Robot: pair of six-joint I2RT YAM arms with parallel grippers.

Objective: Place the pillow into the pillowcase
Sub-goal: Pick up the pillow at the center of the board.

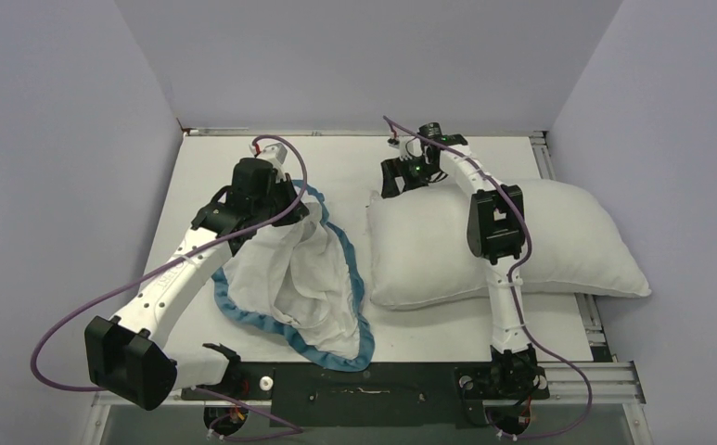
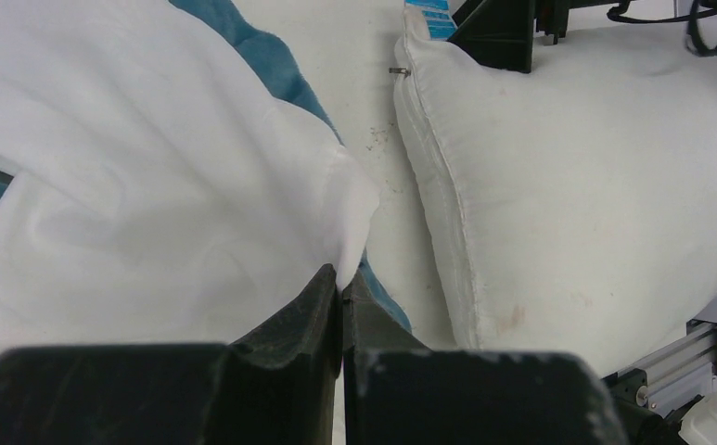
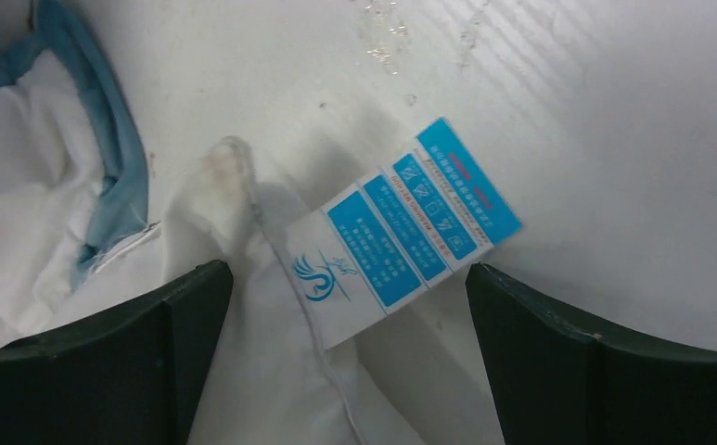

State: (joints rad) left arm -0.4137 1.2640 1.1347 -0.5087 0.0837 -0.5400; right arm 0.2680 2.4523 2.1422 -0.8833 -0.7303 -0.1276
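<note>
Left gripper (image 2: 340, 295), clenched on a white fold of the pillowcase (image 1: 289, 278), holds that edge raised off the table (image 1: 336, 162). The limp cover, white face up with a blue ruffled border, spreads toward the near edge. Pillow (image 1: 568, 246): plump, plain white, lying wholly outside the cover and just beside it to the right. Right gripper (image 3: 350, 278), jaws spread wide, hovers over the pillow's far left corner, where a blue-printed care label (image 3: 405, 222) shows between its fingers.

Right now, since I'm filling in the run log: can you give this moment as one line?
left claw: shut on pillowcase | right claw: open over pillow corner | pillow: outside pillowcase
</note>
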